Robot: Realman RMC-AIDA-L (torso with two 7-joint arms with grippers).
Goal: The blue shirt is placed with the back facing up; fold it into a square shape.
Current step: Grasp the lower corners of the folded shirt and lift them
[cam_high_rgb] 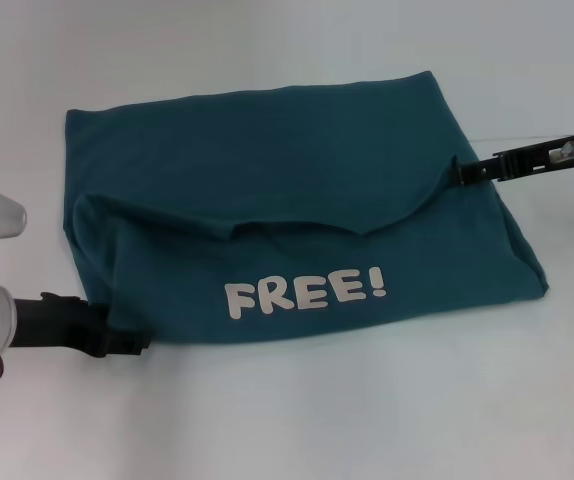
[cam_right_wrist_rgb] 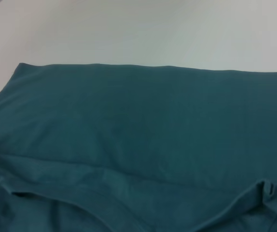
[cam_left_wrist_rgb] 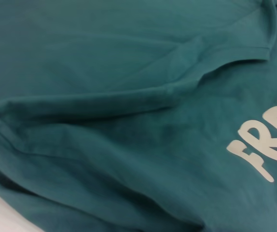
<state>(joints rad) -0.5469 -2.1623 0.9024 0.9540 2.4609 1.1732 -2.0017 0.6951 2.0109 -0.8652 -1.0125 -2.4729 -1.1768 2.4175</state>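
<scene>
While the blue shirt (cam_high_rgb: 297, 200) lies spread across the middle of the white table (cam_high_rgb: 297, 420), we see its near part folded over, so the pale "FREE!" lettering (cam_high_rgb: 307, 290) faces up along the near edge and a curved hem (cam_high_rgb: 297, 225) crosses the middle. Our left gripper (cam_high_rgb: 127, 343) sits at the shirt's near left corner, touching the fabric; our right gripper (cam_high_rgb: 459, 171) meets the right edge where the folded flap ends. We cannot tell whether either gripper's fingers are pinching cloth or released, since fabric hides the tips.
</scene>
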